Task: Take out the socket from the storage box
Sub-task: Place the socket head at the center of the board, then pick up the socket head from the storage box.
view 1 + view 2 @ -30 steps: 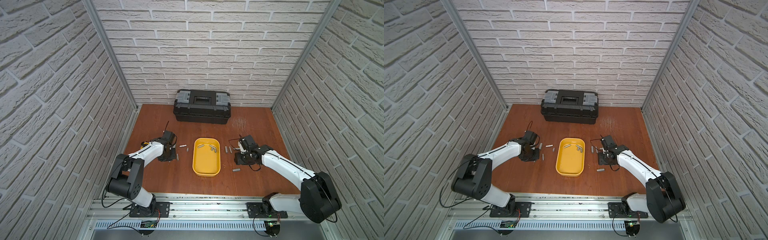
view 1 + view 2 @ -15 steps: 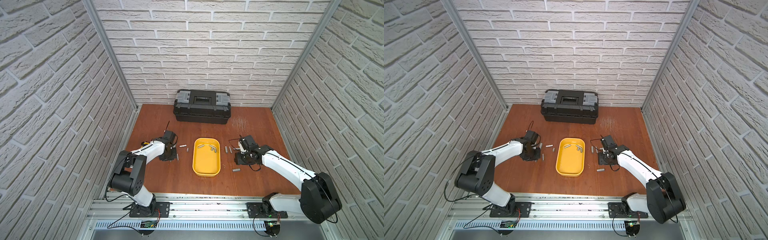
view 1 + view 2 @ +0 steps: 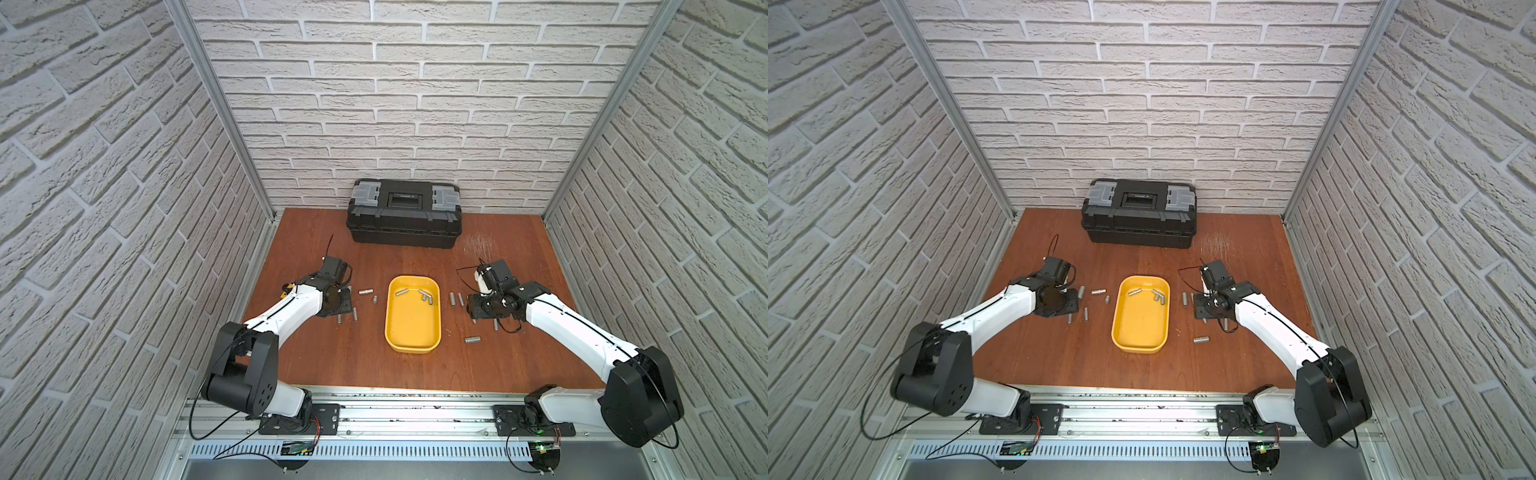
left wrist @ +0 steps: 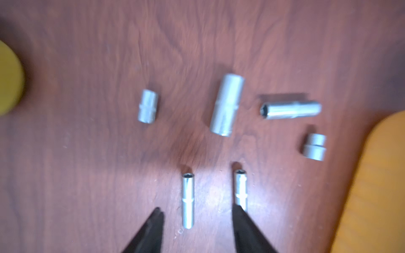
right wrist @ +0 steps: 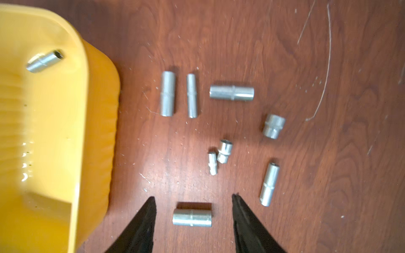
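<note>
Standing at the robot's end of the wooden table (image 3: 353, 361), with twelve o'clock at the back wall, I see the yellow storage box (image 3: 411, 332) in the middle, its length running from twelve to six. A few sockets (image 3: 424, 296) lie inside it, all at the twelve o'clock end. A black toolbox (image 3: 404, 220) sits at twelve o'clock against the wall. The left gripper (image 4: 198, 209) is low over the wood at the box's nine o'clock, its jaws moderately apart and gripping nothing. A slim socket (image 4: 188, 200) lies on the table between its fingers, and a second slim socket (image 4: 240, 188) lies right at the tip of one finger. Other loose sockets are scattered just beyond. The right gripper (image 5: 192, 198) is at the box's three o'clock, also parted and holding nothing. A thicker socket (image 5: 192, 217) lies crosswise on the wood between its fingers, with a gap on either side. More sockets lie around it, and a lone socket (image 3: 472, 339) rests at about the box's four o'clock.
</note>
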Motion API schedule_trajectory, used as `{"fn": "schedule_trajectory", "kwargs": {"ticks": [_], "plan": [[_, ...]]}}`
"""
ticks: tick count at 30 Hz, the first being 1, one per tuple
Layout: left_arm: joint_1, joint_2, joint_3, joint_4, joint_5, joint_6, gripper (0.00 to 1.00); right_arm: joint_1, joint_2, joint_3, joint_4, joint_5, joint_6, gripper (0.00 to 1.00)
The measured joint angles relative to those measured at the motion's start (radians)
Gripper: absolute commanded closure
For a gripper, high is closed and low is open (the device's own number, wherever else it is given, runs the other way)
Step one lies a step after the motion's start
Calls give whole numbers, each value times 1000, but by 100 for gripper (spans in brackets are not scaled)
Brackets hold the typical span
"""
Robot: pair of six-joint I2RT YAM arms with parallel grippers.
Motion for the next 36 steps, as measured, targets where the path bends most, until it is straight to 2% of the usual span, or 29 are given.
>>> {"fn": "schedule_trajectory", "kwargs": {"ticks": [4, 6, 7, 14, 21, 29, 36], "plan": [[4, -49, 0, 0, -6, -16, 23, 56, 57, 111, 1, -1, -23, 44], [10, -54, 0, 0, -9, -26, 3, 93, 116, 176, 4, 2, -38, 45], [11, -54, 0, -1, -10, -29, 2, 108, 140, 201, 4, 5, -42, 45], [21, -74, -6, 1, -19, -42, 2, 208, 350, 378, 7, 29, -75, 46], [23, -137, -43, 7, -21, -59, 2, 252, 509, 462, 8, 47, -52, 51], [24, -165, -60, 5, -21, -62, 2, 275, 619, 497, 30, 66, 28, 61], [26, -158, -77, 5, -11, -63, 2, 289, 664, 516, 29, 83, 79, 63]]}}
